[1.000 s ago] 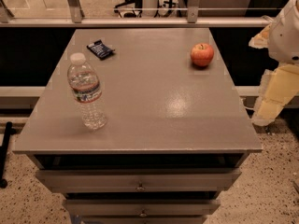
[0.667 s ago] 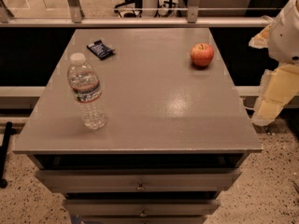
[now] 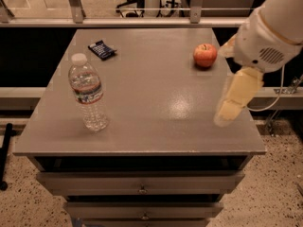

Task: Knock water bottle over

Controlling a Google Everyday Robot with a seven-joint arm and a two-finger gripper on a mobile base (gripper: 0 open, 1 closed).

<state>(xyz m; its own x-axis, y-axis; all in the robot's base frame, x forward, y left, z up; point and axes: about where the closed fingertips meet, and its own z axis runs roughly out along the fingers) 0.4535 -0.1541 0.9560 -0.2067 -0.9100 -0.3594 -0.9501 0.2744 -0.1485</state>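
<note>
Grey cabinet top (image 3: 156, 103) holds upright water bottle (image 3: 87, 92), apple (image 3: 205, 55), packet (image 3: 102, 49); gripper (image 3: 227, 115) hangs near apple.

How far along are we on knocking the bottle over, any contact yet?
Done: nothing yet. The water bottle stands upright near the front left of the table. In hand: the gripper hangs over the table's right edge, nearer the front than the apple and well apart from the bottle. Left: cross to the bottle and push it over.
</note>
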